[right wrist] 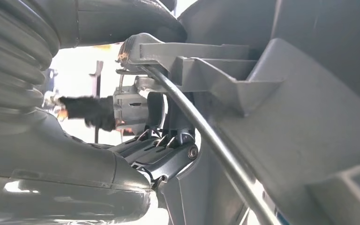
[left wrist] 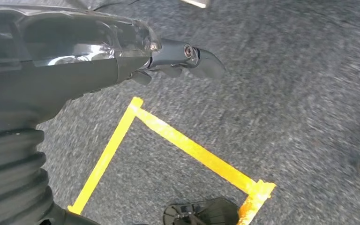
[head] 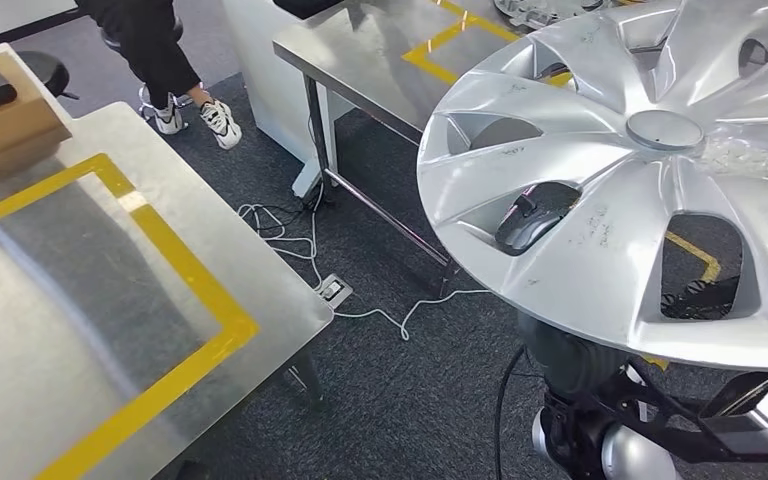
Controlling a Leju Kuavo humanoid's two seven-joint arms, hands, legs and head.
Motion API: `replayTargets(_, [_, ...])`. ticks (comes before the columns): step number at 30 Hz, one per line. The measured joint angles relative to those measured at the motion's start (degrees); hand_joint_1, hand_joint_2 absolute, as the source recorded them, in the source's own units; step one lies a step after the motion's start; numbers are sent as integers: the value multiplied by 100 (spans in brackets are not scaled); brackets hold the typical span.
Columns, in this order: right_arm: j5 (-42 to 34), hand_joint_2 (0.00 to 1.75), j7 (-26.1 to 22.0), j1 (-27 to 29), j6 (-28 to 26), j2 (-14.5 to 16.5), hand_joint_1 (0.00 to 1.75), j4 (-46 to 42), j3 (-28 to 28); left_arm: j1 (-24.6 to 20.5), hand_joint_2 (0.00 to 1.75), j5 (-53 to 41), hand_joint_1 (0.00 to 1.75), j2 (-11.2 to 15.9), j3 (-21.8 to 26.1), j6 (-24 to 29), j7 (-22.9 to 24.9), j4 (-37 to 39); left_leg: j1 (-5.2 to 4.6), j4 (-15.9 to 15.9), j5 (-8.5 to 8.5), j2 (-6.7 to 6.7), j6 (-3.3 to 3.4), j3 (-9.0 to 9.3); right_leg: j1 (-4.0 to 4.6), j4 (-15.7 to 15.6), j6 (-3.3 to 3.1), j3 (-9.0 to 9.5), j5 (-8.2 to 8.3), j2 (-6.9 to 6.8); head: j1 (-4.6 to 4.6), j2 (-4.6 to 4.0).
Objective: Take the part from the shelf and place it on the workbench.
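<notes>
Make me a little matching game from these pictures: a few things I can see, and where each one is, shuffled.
Things:
1. silver wheel cover
2. cardboard box
3. white cable
4. left hand

Places:
A. lying on the grey carpet between the tables
B. on the far corner of the near steel table
C. hanging above a yellow tape square on the floor
D. held up by the right hand

Pairs: 1-D, 2-B, 3-A, 4-C

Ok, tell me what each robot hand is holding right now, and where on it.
The right robot hand holds the silver wheel cover from underneath, dark fingers poking up through one spoke opening. The left robot hand hangs over the carpet, holding nothing.
</notes>
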Motion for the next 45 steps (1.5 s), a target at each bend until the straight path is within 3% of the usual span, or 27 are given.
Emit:
replayTargets(2, [23,175,30,-15,5,0,175,-1,4,7,175,-24,0,-4,0,-5,10,0,-12,0,21,-177,7,2,21,-574,-86,211,429,113,26,1])
replayTargets(4, [35,175,45,-31,16,0,175,-3,8,6,175,-44,0,-19,0,-14,19,0,-11,2,51,-321,-20,-17,41,-1262,-180,481,750,354,35,1])
replayTargets(6, [40,175,52,-43,28,0,175,-6,12,13,175,-56,0,-31,0,-22,29,0,20,-4,96,-431,-86,-70,59,-1524,-226,577,790,454,49,-1])
replayTargets(8, [40,175,60,-56,38,1,175,-12,15,39,175,-67,0,-28,-1,-27,41,0,37,-15,130,-459,-154,-119,58,-1629,-233,599,830,341,73,0])
replayTargets(10, [39,175,62,-56,46,3,175,-20,15,55,175,-85,0,-26,-2,-37,52,-1,9,157,-33,-106,-208,-218,36,-1764,-249,632,914,206,37,1])
replayTargets(12, [39,175,63,-39,51,1,175,-23,14,44,175,-104,0,-30,-3,-50,61,-2,22,731,-406,250,-270,-465,26,-1824,-267,643,959,62,-42,0])
replayTargets(14, [39,175,63,-19,57,-1,175,-18,19,41,175,-113,0,-33,-2,-62,68,-2,86,1311,-640,270,-342,-693,16,-1815,-260,634,956,-96,-110,1])
replayTargets(15, [32,175,63,-5,60,1,175,-14,22,45,175,-117,0,-33,-2,-67,70,-2,113,1364,-613,273,-379,-691,6,-1806,-245,632,947,-175,-134,0])
replayTargets(17, [10,175,64,27,63,3,175,-11,27,53,175,-122,0,-30,-2,-75,75,-2,154,853,-313,402,-450,-371,-24,-1759,-184,632,907,-321,-163,0])
replayTargets(18, [0,175,64,43,63,3,175,-11,27,54,175,-126,0,-33,-3,-80,76,-3,143,496,-199,588,-470,-168,-27,-1723,-140,630,878,-380,-183,0])
replayTargets(20, [-8,175,66,63,64,5,175,-12,28,56,175,-130,0,-39,-3,-89,76,-7,112,52,-96,885,-408,61,-8,-1643,-53,622,819,-477,-201,0])
replayTargets(21, [-9,175,67,70,66,7,175,-13,28,59,175,-132,0,-43,-3,-93,76,-8,85,26,-124,927,-347,55,3,-1628,-23,622,804,-520,-194,1])
replayTargets(23, [-10,175,67,83,67,11,175,-13,28,69,175,-132,0,-40,-2,-103,78,-8,76,28,-104,777,-231,24,-11,-1618,24,630,773,-598,-155,0])
replayTargets(25, [-10,175,67,106,65,13,175,-14,24,67,175,-130,0,-45,-2,-113,80,-9,78,18,-81,605,-160,14,-50,-1449,68,580,602,-432,-125,0])
replayTargets(27, [-10,175,66,156,64,14,175,-15,22,62,175,-119,0,-51,-2,-118,82,-10,74,15,-63,423,-112,11,-62,-829,84,334,235,-141,-65,0])
replayTargets(29, [-11,175,65,207,64,13,175,-11,21,71,175,-91,0,-54,-1,-120,82,-10,48,16,-50,223,-78,10,-50,-108,63,9,-35,-32,-14,0])
replayTargets(30, [-13,175,65,218,63,13,175,-6,21,81,175,-73,0,-55,0,-119,81,-9,31,17,-44,120,-66,11,-41,30,36,-72,-18,-15,8,0])
replayTargets(31, [-16,175,66,221,62,13,175,-2,20,91,175,-55,0,-59,0,-116,79,-9,15,17,-38,18,-56,13,-27,-55,-5,-60,118,3,30,1])
replayTargets(33, [-26,175,74,206,63,13,175,5,18,104,175,-18,0,-74,0,-108,75,-9,-2,15,-24,-176,-42,13,13,-730,-128,173,567,171,69,1])
replayTargets(35, [-38,175,83,184,67,8,175,5,16,109,175,10,0,-105,2,-99,73,-10,5,18,5,-335,-61,-15,38,-1312,-224,387,852,425,68,0])
replayTargets(36, [-45,175,88,176,68,4,175,5,15,118,175,21,0,-122,3,-95,72,-10,24,15,25,-402,-86,-35,46,-1418,-243,429,879,492,69,0])
replayTargets(38, [-58,175,105,157,69,-1,175,3,15,156,175,42,0,-144,3,-88,66,-9,49,-11,69,-525,-161,-66,50,-1537,-244,475,896,414,94,-1])
replayTargets(39, [-61,175,122,149,70,0,175,2,15,181,175,51,0,-152,2,-87,59,-9,32,-6,57,-449,-191,-85,37,-1631,-242,514,919,337,97,0])
replayTargets(40, [-63,175,138,145,70,1,175,-1,15,196,175,58,0,-158,1,-87,49,-9,10,69,-15,-275,-221,-134,22,-1734,-249,555,950,257,74,-1])
replayTargets(42, [-60,175,173,154,70,2,175,-2,14,202,175,69,0,-167,0,-86,28,-9,2,521,-318,153,-277,-355,3,-1855,-257,603,1006,94,2,0])
replayTargets(44, [-53,175,199,172,69,-1,175,1,13,204,175,71,0,-171,0,-86,18,-9,74,1145,-600,267,-350,-631,-5,-1860,-255,601,1009,-67,-61,0])
replayTargets(45, [-43,175,213,178,68,-2,175,3,14,210,175,71,0,-173,0,-86,16,-9,110,1297,-621,268,-387,-686,-14,-1850,-242,600,1000,-144,-92,0])
